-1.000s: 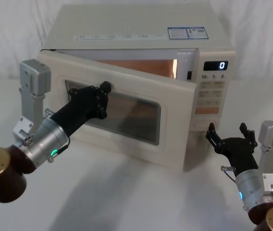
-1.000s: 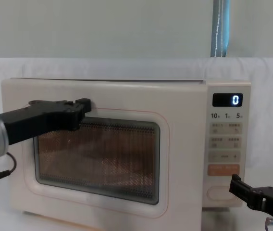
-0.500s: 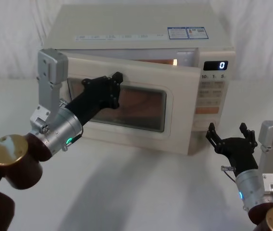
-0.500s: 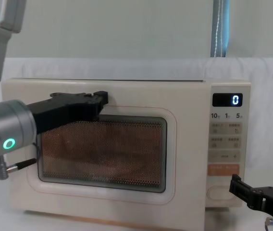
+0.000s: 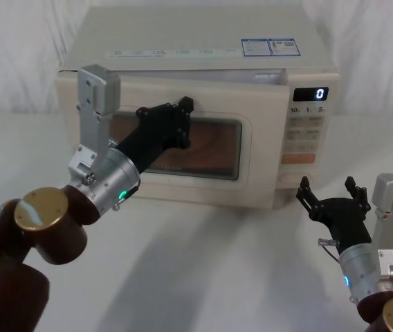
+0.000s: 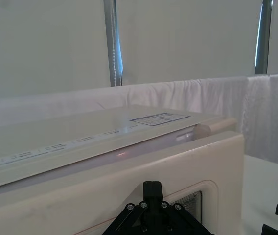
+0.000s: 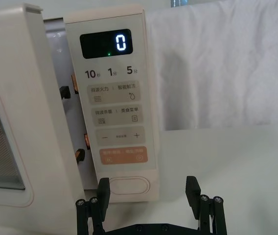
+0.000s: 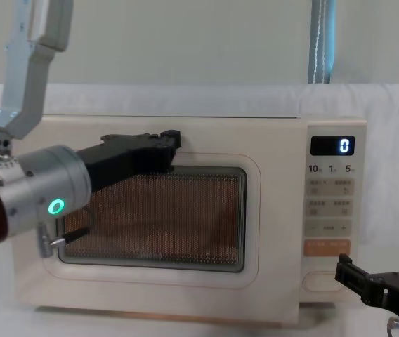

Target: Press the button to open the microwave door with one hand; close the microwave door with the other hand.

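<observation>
Door (image 5: 210, 138) (ajar) against left end effector (image 5: 183, 117)

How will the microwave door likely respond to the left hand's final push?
The microwave door looks rigid, so it should swing as one piece. With the left hand pressing high on it, it probably won't flex. A narrow gap remains, so it likely latches soon.

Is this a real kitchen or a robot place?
Probably a robot test room, not a kitchen. The microwave sits alone on a table draped in white cloth, white sheets hang behind, and the left hand pushes the microwave door.
</observation>
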